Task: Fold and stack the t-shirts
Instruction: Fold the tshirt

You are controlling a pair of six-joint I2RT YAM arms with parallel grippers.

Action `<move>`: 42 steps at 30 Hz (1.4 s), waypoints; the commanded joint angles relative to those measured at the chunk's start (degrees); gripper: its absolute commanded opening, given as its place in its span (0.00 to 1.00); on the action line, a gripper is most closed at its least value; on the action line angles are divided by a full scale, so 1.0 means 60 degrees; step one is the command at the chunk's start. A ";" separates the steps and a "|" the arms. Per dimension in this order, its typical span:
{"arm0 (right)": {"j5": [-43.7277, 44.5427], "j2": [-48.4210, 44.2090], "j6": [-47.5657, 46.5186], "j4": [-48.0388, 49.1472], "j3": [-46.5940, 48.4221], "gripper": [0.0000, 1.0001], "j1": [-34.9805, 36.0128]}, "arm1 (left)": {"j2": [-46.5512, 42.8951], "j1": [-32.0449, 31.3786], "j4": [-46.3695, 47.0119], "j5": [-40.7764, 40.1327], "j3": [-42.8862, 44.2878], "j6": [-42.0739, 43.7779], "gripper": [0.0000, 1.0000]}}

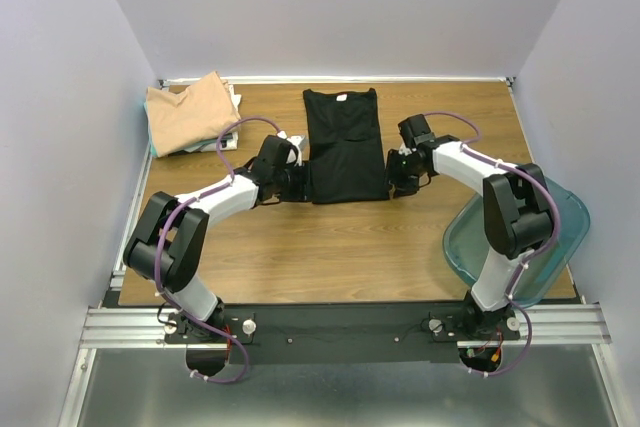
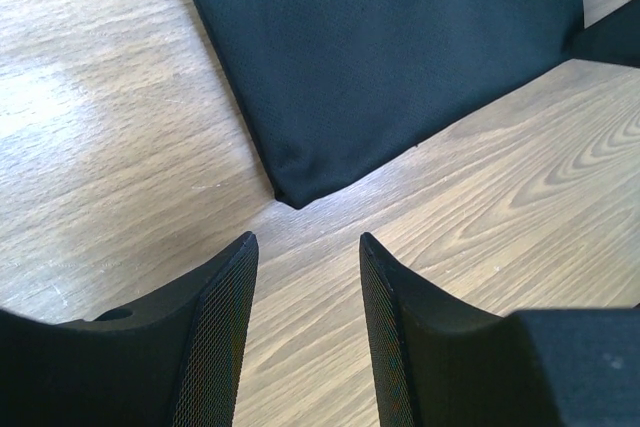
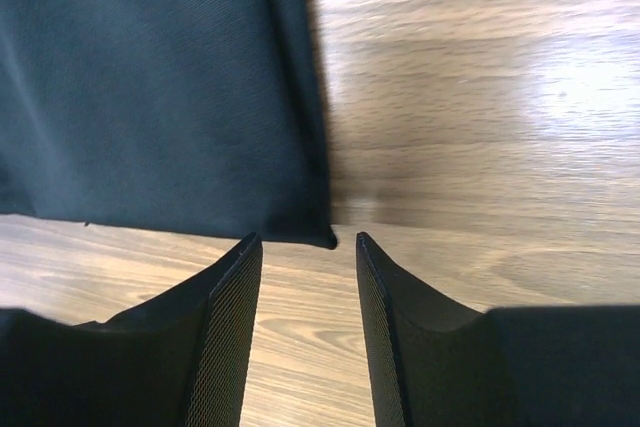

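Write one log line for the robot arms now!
left gripper: open, facing black t-shirt near-left corner | right gripper: open, facing near-right corner | tan t-shirt: folded, far-left

The overhead camera looks down from behind the arm bases over the brown wooden counter [image 1: 300,247]. Each wrist camera peers close past its own jaws at one near corner of the flat black cloth t-shirt [image 1: 345,147], which the overhead view also shows.
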 commanded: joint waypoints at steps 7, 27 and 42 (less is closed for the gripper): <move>0.0362 0.0485 -0.0071 0.0197 -0.0106 0.42 0.0257 | 0.0266 0.0007 0.0288 0.0196 -0.0231 -0.0032 0.53; 0.0407 0.0852 -0.0145 0.0212 0.0040 0.32 0.0257 | 0.1145 0.0007 0.0712 0.0371 -0.0099 -0.0164 0.48; 0.0275 0.0940 -0.0174 0.0212 0.0011 0.29 0.0257 | 0.1658 0.0007 0.1021 0.0357 -0.0186 -0.0325 0.34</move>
